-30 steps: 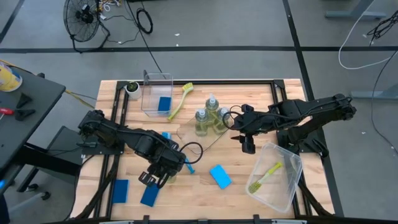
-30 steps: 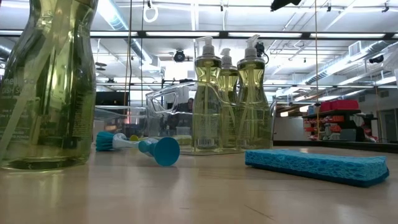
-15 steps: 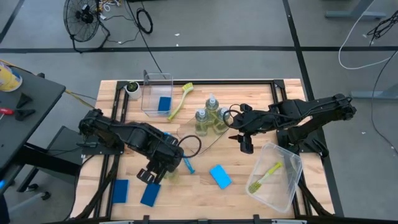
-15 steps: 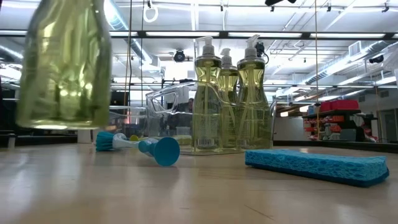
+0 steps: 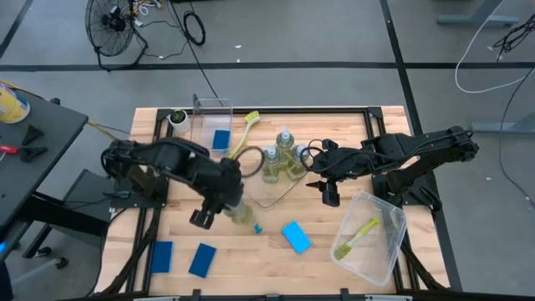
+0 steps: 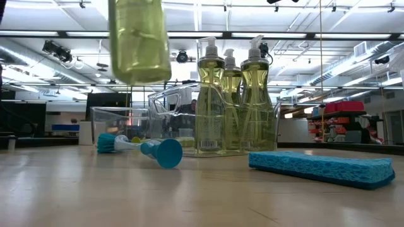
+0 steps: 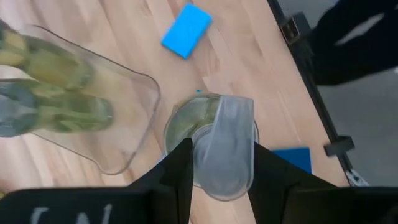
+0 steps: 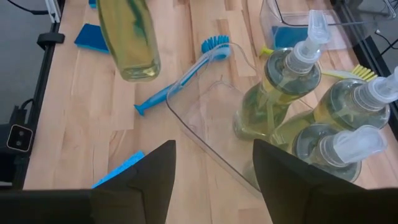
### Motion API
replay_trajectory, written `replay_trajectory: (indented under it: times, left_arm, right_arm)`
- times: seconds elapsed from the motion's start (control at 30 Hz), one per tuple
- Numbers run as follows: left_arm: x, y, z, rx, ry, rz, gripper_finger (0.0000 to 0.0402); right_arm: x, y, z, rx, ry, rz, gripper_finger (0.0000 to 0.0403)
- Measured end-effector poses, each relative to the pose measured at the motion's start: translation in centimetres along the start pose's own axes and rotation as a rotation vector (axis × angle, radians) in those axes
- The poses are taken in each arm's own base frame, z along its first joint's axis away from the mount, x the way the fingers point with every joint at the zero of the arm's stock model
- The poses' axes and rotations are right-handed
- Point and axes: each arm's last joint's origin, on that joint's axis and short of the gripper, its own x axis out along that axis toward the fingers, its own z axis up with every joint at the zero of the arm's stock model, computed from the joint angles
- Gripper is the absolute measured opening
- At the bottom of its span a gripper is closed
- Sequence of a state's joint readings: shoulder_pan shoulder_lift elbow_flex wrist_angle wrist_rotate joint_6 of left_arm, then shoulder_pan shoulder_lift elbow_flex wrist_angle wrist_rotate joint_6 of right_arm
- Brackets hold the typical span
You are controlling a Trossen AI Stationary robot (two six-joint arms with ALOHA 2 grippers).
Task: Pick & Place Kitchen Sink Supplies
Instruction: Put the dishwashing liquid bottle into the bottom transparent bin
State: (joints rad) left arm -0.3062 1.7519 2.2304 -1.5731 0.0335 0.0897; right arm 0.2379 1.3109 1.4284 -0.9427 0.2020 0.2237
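Note:
A clear bottle of yellow-green liquid (image 5: 240, 214) hangs above the table's middle left, with my left gripper (image 5: 227, 206) shut on it. Its base (image 6: 139, 66) shows high in the low view. Three more bottles (image 5: 280, 157) stand on the far part of the clear flat tray (image 5: 280, 189). A blue dish brush (image 8: 185, 70) lies on the wood beside the tray. Blue sponges (image 5: 295, 237) (image 5: 201, 259) (image 5: 161, 256) lie flat near the front edge. My right gripper (image 5: 328, 195) hovers open to the right of the tray, with nothing between its fingers. My left gripper pinches the bottle's upper part, just below the pump head (image 7: 224, 146), between its two fingers (image 7: 180, 171). The fingers come from above, slanting down. The bottle hangs below them, nearly upright and lifted clear of the table.
A clear bin (image 5: 211, 125) at the far left holds a blue sponge (image 5: 221, 139); a yellow-green brush (image 5: 241, 134) lies beside it. A second clear bin (image 5: 370, 238) at the near right holds another yellow-green brush (image 5: 355, 237). A small white cup (image 5: 177, 119) stands at the far left corner.
My left gripper has risen and gone toward the table's far edge and the tray, tipping more steeply down. The bottle in it, which stood on the table, is now lifted well clear. My right arm has kept still.

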Motion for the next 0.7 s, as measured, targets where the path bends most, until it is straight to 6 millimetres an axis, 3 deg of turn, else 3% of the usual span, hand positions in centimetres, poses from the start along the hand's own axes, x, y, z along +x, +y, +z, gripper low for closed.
replay_trajectory:
  times: [0.27, 0.7]
  left_arm:
    - [-2.3, 2.9, -0.1, -0.010, -0.092, 0.055, 0.0118]
    - [-2.2, 8.7, 0.7, -0.008, -0.236, 0.184, 0.0118]
  right_arm:
    - [0.0, 0.0, 0.0, 0.000, 0.000, 0.000, 0.0214]
    - [0.0, 0.0, 0.0, -0.006, 0.000, 0.000, 0.0214]
